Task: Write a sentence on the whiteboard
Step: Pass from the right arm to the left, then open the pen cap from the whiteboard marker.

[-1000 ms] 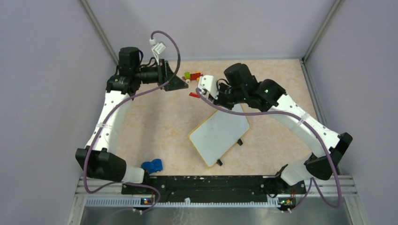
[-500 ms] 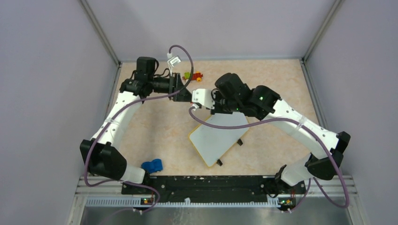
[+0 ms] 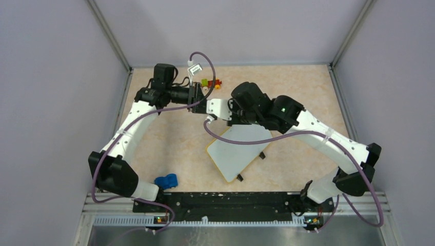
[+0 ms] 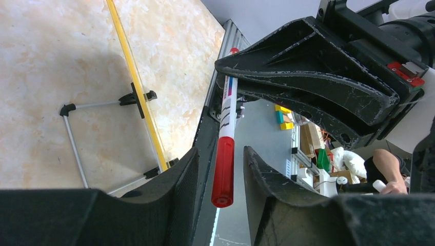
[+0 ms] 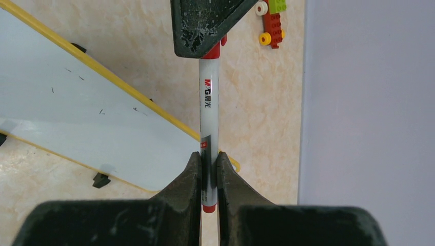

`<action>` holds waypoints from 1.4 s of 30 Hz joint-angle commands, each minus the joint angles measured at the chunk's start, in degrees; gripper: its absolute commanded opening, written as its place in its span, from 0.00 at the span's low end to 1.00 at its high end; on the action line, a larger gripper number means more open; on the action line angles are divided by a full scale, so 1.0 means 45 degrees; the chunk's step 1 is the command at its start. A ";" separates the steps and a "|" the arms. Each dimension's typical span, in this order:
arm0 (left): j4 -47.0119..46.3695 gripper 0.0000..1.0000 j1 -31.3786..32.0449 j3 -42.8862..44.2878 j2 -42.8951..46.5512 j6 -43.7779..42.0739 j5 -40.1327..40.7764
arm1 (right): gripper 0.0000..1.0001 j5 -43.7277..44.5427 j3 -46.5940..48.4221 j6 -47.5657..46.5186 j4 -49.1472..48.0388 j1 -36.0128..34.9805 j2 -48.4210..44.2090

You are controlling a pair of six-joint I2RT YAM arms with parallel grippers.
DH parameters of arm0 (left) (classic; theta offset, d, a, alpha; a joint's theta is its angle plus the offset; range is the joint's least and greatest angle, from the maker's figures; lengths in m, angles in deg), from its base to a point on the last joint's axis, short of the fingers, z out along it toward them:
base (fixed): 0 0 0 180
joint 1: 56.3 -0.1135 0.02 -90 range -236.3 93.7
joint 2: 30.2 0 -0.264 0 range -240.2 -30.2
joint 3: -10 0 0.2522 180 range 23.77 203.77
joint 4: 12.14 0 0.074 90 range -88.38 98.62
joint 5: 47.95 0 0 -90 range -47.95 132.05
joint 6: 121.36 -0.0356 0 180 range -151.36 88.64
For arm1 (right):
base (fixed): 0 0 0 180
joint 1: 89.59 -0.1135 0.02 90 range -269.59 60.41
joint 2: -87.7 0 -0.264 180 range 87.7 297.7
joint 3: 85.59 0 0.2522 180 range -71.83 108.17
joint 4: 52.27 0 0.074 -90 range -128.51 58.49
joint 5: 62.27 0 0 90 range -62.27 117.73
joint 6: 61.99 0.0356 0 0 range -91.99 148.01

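**Top external view.** The two arms meet over the far middle of the table. The left gripper (image 3: 199, 101) and the right gripper (image 3: 211, 106) stand nose to nose, and at this size the view shows neither jaw state nor what lies between them. The small rectangular white whiteboard with rounded corners and a yellow rim (image 3: 238, 148) lies skewed on the beige speckled tabletop (image 3: 169, 138). It sits nearer the arm bases than the grippers and slightly to the right, with its far corner under the right wrist and purple cable. A cluster of red, green and yellow toy bricks (image 3: 210, 83) sits just beyond the grippers. A small blue object (image 3: 165, 180) lies near the left arm's base.

**Left wrist view.** This view shows what the top view hides: a white-barrelled marker with a red cap (image 4: 224, 154). The left fingers flank the cap, parted, with a thin gap on each side, so nothing is gripped. The right gripper's black fingers hold the barrel further along. The whiteboard appears edge-on to the left, well apart from these fingers, showing its yellow rim, black feet and a thin wire support.

**Right wrist view.** The right fingers are clenched on the marker's barrel near its rear end. One left finger covers the cap end. The whiteboard lies to the left on the table beneath. Its face is plain white with a few dark specks, and its yellow edge passes behind the barrel. The bricks lie near the wall.
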 commanded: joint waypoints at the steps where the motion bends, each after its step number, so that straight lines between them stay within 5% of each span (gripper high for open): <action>1: -0.0525 0.38 0.0085 -0.0094 0.0048 0.0069 -0.0459 | 0.00 0.0399 0.0700 0.0037 -0.0513 -0.0214 0.0104; 6: -0.0701 0.09 0.0083 -0.0177 0.0166 0.0069 -0.0543 | 0.00 0.0271 0.0666 0.0026 -0.0506 -0.0232 0.0040; 10: -0.0942 0.00 0.0003 -0.0189 0.0279 -0.0164 -0.0299 | 0.53 -0.0927 0.0595 0.0536 -0.0332 -0.0114 -0.0249; 15: -0.1872 0.00 -0.0247 -0.0379 0.0495 0.0004 -0.0746 | 0.78 -0.5588 0.1104 0.2646 -0.0372 0.2180 -0.0511; 20: -0.3542 0.00 -0.0789 -0.0895 0.0888 0.0566 -0.1870 | 0.79 -1.1695 -0.0575 0.6010 -0.2796 0.5481 -0.1705; 25: -0.4937 0.00 -0.0965 -0.1537 0.1677 0.0965 -0.1493 | 0.79 -1.4673 -0.2319 0.8939 -0.5520 0.7026 -0.2319; 37: -1.2712 0.00 -0.0950 -0.4343 0.2519 0.6329 -0.1465 | 0.74 -1.6843 -0.5584 1.6153 -1.3124 0.7228 -0.2233; 42: -1.2730 0.00 -0.0884 -0.4316 0.2449 0.6557 -0.1084 | 0.64 -1.6064 -0.5673 1.7068 -1.3562 0.7091 -0.1986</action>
